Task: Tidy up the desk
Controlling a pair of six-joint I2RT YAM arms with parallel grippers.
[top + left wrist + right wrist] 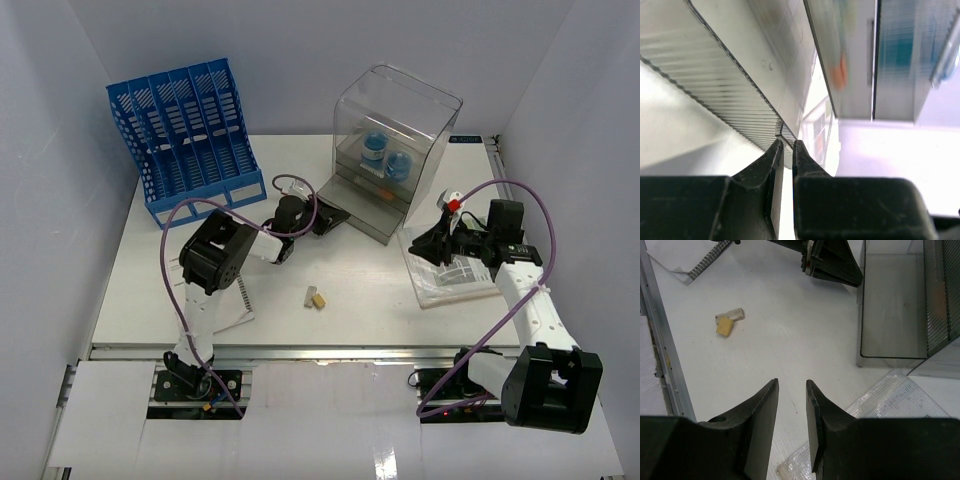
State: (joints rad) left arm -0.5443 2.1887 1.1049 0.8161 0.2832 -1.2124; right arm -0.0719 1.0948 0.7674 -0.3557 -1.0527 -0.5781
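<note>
Opening step: judged from the frames, the bottom drawer of the clear drawer box is being made ready to take loose items; it stands drawn out toward 7 o'clock from the box.
Left tool: the left tool is closed to a sliver on the thin front lip of the drawer, which sits between its fingertips in the wrist view.
Right tool: the right tool carries nothing, its fingers a narrow gap apart, hovering over the corner of a clear plastic sleeve at 3 o'clock.
Table: the table fills the top view, white and flat, with its rail along the 6 o'clock edge by the arm bases.
Box: at 1 o'clock on the table; blue round things show in a tray above the drawn drawer, too blurred to name.
Loose items: a small yellow and clear piece lies near the centre, well apart from both tools; a printed sheet lies at 8 o'clock under the left arm.
Rack: a blue file rack stands at 10 o'clock, its slots showing no papers.
Progress: early, I judge; sheet, sleeve and small piece all lie out.
Next move: probably release the lip without nudging the drawer shut, then fetch the small piece; that calls for a low, fine pinch.
</note>
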